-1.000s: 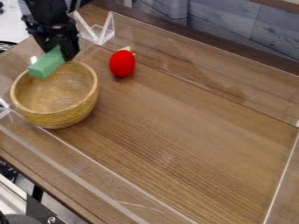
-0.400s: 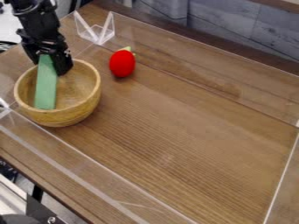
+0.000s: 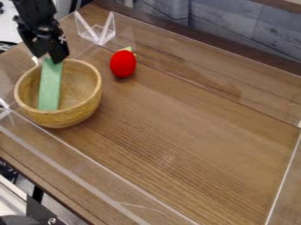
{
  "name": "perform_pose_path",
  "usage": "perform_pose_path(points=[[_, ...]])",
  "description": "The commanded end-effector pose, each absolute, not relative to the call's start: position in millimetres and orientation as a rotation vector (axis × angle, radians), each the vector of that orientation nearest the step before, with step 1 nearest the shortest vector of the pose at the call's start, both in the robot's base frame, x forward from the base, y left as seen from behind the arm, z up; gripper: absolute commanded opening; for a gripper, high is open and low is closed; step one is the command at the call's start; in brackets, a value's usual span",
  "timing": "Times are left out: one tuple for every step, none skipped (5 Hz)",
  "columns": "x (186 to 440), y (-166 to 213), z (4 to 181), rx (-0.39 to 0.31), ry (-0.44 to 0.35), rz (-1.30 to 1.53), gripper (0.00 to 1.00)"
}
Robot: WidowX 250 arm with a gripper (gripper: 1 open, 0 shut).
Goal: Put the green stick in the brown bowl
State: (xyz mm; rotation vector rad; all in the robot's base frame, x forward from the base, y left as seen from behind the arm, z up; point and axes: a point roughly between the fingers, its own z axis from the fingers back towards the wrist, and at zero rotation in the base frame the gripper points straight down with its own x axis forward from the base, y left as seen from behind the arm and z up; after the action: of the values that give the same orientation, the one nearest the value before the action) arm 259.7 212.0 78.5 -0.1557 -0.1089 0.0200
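Nearest the camera stretches the bare wooden table [image 3: 188, 149], edged by a low clear wall. Further back on the left stands the brown bowl [image 3: 70, 110], and the green stick [image 3: 51, 85] lies inside it, leaning with its lower end on the bowl's floor and its upper end against the far rim. The black gripper [image 3: 52, 54] hangs just over that upper end with its jaws spread and released, while the red fruit [image 3: 122, 63] sits on the table to the bowl's right.
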Motion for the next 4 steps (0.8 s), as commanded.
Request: perform_pose_path(points=[[271,214,100.2,-0.102,-0.165,0.034,1.0],[276,215,99.0,-0.098,-0.169,0.059,1.0],[280,213,98.6,-0.102,-0.171,0.083,1.0],[283,215,96.6,-0.103,-0.171,0.106,1.0]])
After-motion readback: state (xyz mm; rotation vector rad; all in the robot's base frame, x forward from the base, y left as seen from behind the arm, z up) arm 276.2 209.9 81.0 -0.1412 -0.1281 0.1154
